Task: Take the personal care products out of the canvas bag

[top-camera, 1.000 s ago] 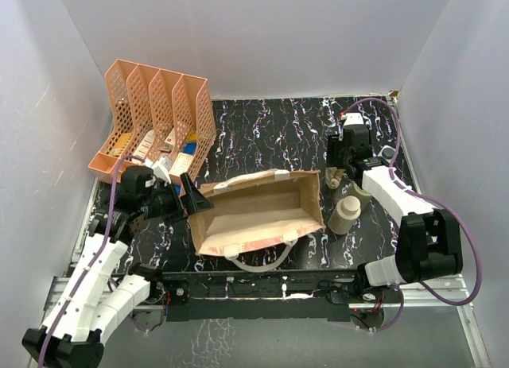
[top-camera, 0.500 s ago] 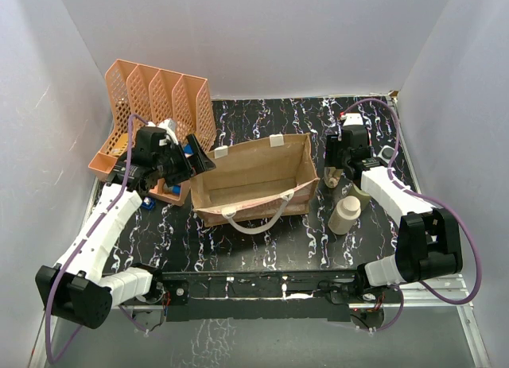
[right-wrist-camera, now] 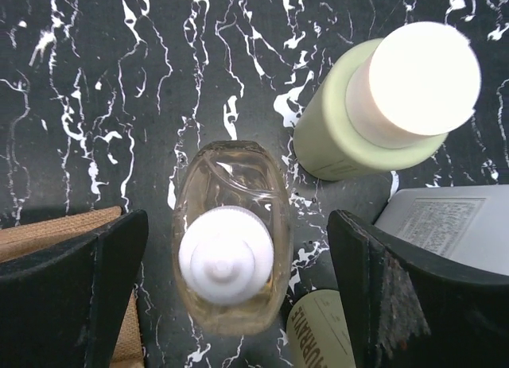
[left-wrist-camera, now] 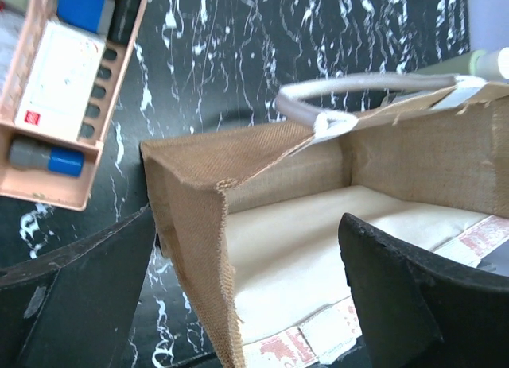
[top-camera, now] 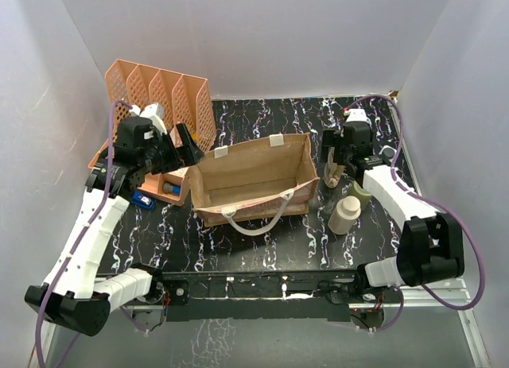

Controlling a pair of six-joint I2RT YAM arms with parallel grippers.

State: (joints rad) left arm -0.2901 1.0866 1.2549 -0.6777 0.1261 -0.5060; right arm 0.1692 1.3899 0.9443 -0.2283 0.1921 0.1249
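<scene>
The canvas bag (top-camera: 254,181) stands upright with its mouth open, and the part of its cream floor that shows (left-wrist-camera: 318,241) is bare. My left gripper (top-camera: 189,148) hangs open above the bag's left end; the bag's left wall (left-wrist-camera: 199,249) lies between its spread fingers (left-wrist-camera: 71,288), untouched. My right gripper (right-wrist-camera: 237,225) is open around a small clear bottle with a white cap (right-wrist-camera: 231,241), which stands on the table free of both fingers. Beside it stand a pale green bottle (right-wrist-camera: 382,106), a beige bottle (top-camera: 345,214) and an olive one (top-camera: 362,195).
The orange mesh rack (top-camera: 151,122) with small boxes and blue items sits at the back left, close behind my left gripper. A flat grey-white pack (right-wrist-camera: 449,225) lies right of the bottles. The enclosure's walls close in on both sides.
The bag went from tilted to upright. My left arm rose toward the rack with jaws spread. My right gripper opened off the clear bottle, which now stands alone.
</scene>
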